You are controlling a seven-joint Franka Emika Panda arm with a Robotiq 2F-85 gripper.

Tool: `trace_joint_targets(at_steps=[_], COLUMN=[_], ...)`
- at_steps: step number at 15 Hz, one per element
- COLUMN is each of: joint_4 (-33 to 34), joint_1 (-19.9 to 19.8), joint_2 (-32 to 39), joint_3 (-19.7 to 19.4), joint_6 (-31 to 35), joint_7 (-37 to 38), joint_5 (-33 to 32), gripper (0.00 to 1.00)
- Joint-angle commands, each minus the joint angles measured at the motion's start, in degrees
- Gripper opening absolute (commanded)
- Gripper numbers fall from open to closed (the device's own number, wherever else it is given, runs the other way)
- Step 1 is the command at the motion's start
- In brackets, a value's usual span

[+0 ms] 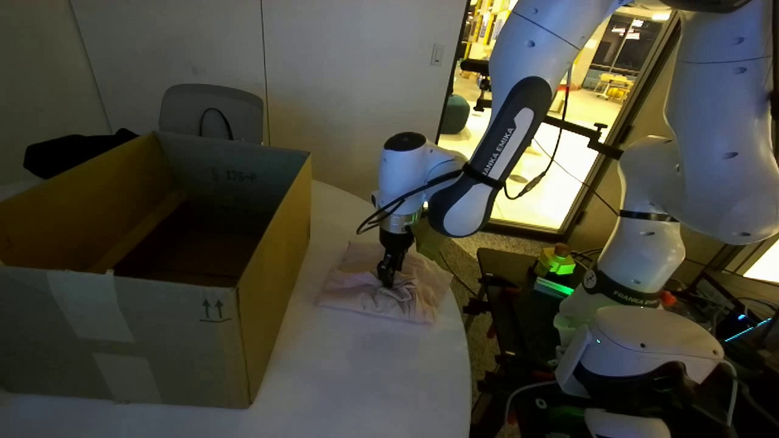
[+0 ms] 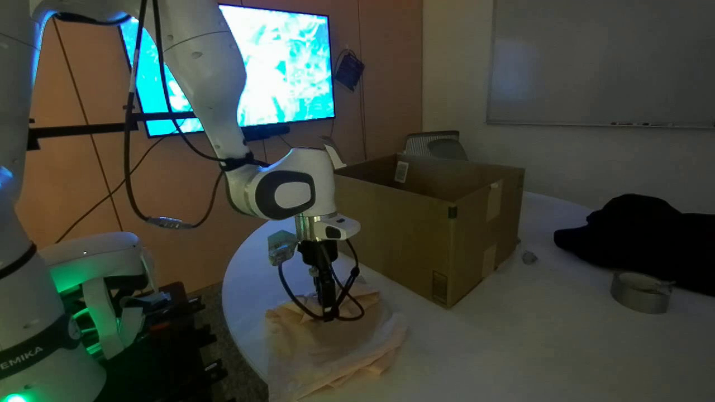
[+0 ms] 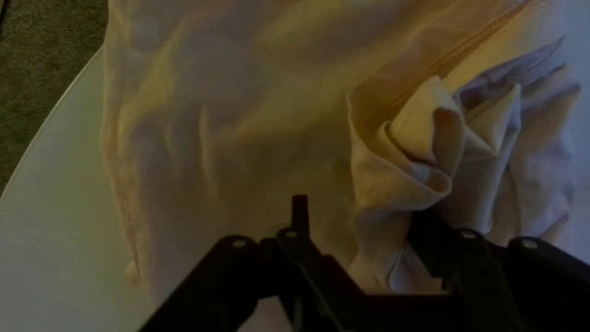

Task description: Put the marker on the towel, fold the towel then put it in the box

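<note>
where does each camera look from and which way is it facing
An exterior view: raised beside the box, facing over the table to a wall; arm and base mostly at picture right.
An exterior view: from the towel's side, towel nearer than the box, facing the screen and whiteboard; arm and base mostly at picture left.
Wrist view: on the wrist, facing down at the towel, with floor past the table edge; of the robot, only the gripper shows, at the bottom.
Shared: both exterior views show box, towel, arm, base and gripper.
</note>
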Motion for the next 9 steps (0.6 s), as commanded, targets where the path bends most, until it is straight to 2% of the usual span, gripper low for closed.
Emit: trace_joint_targets(at_steps=[1,2,3,9], joint_4=[-0.69,-0.42,-1.47,-0.81], joint_1=[-2.95,-4.00,-4.47,-12.36], joint_2=[-0.94,-0.80,-1.66,-0.80], joint_3=[-1.32,-1.49,-2.13,-0.41], joint_6=[3.02,3.37,3.92,5.32], joint_7=[-3.57,-4.70,-5.31,-15.72], joint_5=[0.29,0.52,0.17,3.42], gripper=[0.90,0.98,1.00,1.00])
